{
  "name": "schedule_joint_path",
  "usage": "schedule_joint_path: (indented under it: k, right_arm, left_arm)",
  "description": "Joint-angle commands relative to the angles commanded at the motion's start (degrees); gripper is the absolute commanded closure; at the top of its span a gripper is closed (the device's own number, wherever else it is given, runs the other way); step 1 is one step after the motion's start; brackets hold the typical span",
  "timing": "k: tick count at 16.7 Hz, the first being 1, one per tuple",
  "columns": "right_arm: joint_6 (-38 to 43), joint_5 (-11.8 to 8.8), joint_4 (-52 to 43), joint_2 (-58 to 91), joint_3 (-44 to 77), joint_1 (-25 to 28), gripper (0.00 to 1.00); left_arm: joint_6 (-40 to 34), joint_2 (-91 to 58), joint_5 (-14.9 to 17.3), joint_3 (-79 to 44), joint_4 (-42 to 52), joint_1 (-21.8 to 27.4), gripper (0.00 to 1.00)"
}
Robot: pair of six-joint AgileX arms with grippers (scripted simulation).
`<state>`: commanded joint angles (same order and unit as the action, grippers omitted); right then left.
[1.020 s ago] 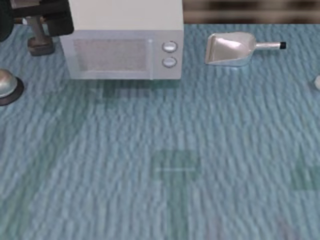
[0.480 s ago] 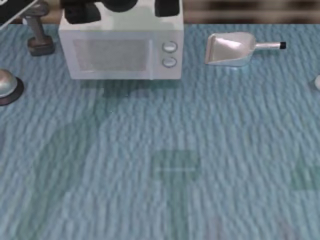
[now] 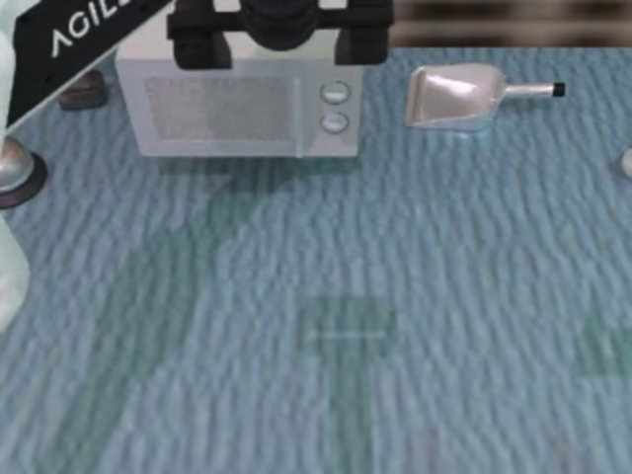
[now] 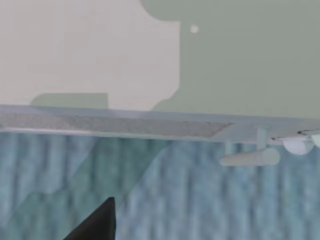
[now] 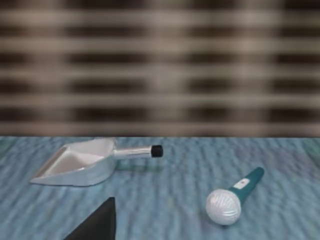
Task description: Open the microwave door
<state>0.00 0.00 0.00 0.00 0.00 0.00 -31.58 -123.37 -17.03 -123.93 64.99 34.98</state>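
Your microwave (image 3: 242,94) sits at eleven o'clock on the table (image 3: 395,296), and its microwave door (image 3: 219,109) lies flush, so the opening is yet to be done. Your left gripper (image 3: 281,25) hovers above its top; I cannot tell its grip. Your top and left wrist views show the door handle (image 4: 250,157). Right arm is out of sight.

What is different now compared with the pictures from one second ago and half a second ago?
The left arm has swung across the top of the microwave, from above its left edge toward the top view's right; its dark head now sits over the middle of the top. Nothing was grasped or let go. The microwave door is shut as before, and the scoop and bell have not moved.
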Motion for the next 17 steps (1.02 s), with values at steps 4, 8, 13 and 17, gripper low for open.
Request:
schedule_joint_path:
  k: [4, 8, 13, 17]
  right_arm:
    - [0.0, 0.0, 0.0, 0.0, 0.0, 0.0, 0.00]
    - [0.0, 0.0, 0.0, 0.0, 0.0, 0.0, 0.00]
    - [0.0, 0.0, 0.0, 0.0, 0.0, 0.0, 0.00]
    - [0.0, 0.0, 0.0, 0.0, 0.0, 0.0, 0.00]
  left_arm:
    - [0.4, -0.5, 0.2, 0.6, -1.1, -0.5, 0.00]
    - [1.9, -4.5, 0.9, 3.3, -8.8, -2.0, 0.00]
    - [2.8, -6.8, 1.4, 4.8, -12.4, -2.9, 0.00]
    - [2.8, -6.8, 1.4, 4.8, -12.4, -2.9, 0.23]
